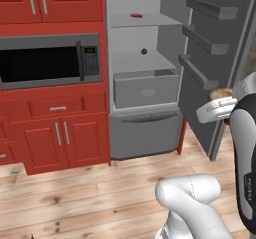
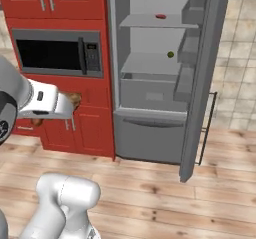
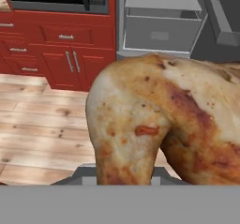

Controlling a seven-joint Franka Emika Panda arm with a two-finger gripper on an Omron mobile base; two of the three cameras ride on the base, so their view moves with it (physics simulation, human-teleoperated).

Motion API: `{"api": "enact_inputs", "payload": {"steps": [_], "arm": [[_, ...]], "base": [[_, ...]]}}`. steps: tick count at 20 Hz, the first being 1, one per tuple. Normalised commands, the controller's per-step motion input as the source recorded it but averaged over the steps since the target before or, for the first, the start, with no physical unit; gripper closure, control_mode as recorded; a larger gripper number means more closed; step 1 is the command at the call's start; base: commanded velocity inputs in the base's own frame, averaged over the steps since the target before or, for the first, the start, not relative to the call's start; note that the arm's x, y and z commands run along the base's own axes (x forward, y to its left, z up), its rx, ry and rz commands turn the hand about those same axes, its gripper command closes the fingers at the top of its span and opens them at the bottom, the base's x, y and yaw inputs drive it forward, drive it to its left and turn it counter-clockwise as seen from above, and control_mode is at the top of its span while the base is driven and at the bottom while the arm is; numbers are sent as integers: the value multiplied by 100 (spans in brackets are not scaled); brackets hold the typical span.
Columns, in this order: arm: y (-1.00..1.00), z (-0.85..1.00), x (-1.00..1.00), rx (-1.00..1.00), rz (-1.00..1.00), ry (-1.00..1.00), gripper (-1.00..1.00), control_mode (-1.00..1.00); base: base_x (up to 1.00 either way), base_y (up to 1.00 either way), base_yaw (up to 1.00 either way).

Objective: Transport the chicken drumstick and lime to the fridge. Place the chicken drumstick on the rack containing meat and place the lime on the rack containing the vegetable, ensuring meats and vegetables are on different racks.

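My gripper (image 1: pixel 221 99) is shut on the golden-brown chicken drumstick (image 1: pixel 220 93), held in the air in front of the open fridge (image 1: pixel 145 110), out from its door. The drumstick (image 3: pixel 164 120) covers the fingertips in the hand view, and the gripper (image 2: pixel 70 106) holds it (image 2: pixel 74 99) in front of the red cabinets. The flat red meat (image 1: pixel 136 15) lies on the highest rack (image 1: pixel 155 21). The dark olive vegetable (image 1: pixel 144 51) sits on the second rack (image 1: pixel 135 63). The lime is out of view.
The fridge door (image 1: pixel 212 58) stands swung open to the right with several door bins. A grey drawer (image 1: pixel 145 89) sits below the racks. A microwave (image 1: pixel 50 60) and red cabinets (image 1: pixel 60 133) are to the left, above a wooden floor (image 1: pixel 90 193).
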Motion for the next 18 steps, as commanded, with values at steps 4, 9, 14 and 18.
{"api": "enact_inputs", "payload": {"steps": [4, 9, 14, 18], "arm": [[0, 0, 0, 0, 0, 0, 100, 100], [0, 0, 0, 0, 0, 0, 100, 100], [0, 0, 0, 0, 0, 0, 100, 100], [0, 0, 0, 0, 0, 0, 100, 100]], "base": [[70, -34, 0], [100, 0, -3], [100, -27, 0], [100, -2, -10]]}}
